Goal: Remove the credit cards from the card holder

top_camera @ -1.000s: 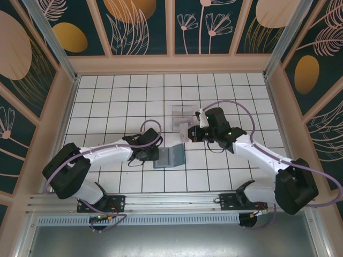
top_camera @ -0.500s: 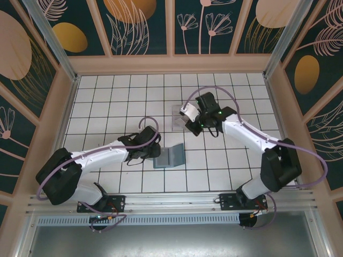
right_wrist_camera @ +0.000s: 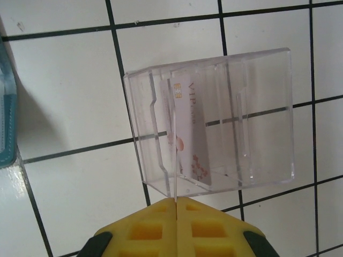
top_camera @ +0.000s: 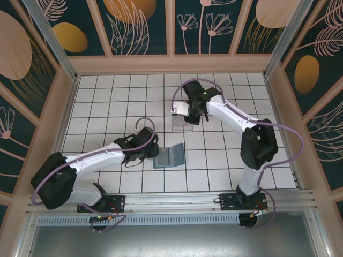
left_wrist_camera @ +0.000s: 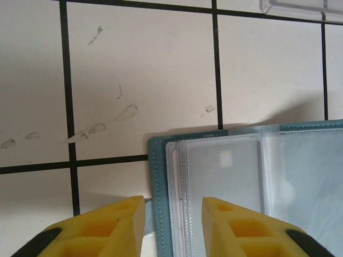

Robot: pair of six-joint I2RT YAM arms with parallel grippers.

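white tiles with black grout lines cover the table [top_camera: 107, 101], boxed in by dark floral wall panels. the card holder [top_camera: 170, 156] lies open and flat near the middle of the near half, with a teal border and clear plastic sleeves facing up.

the left gripper [top_camera: 151, 152] sits at the holder's left edge. in the left wrist view its yellow fingers stand apart with nothing clamped, and the left gripper [left_wrist_camera: 172, 206] straddles the near-left edge of the card holder [left_wrist_camera: 241, 160] – one finger over bare tile, the other over the sleeves.

farther back, well apart from the holder, stands the clear plastic tray [top_camera: 183, 124], whose corner also shows in the left wrist view [left_wrist_camera: 300, 6]. the right gripper [top_camera: 187, 110] reaches over its far side. in its wrist view the right gripper [right_wrist_camera: 177, 201] has its fingers pressed tight together, pinching a thin card [right_wrist_camera: 190, 134] seen edge-on – the card lines up with a slot of the tray [right_wrist_camera: 257, 107], though i cannot tell whether it is inside or just above. from above, the card [top_camera: 179, 107] cannot be made out.
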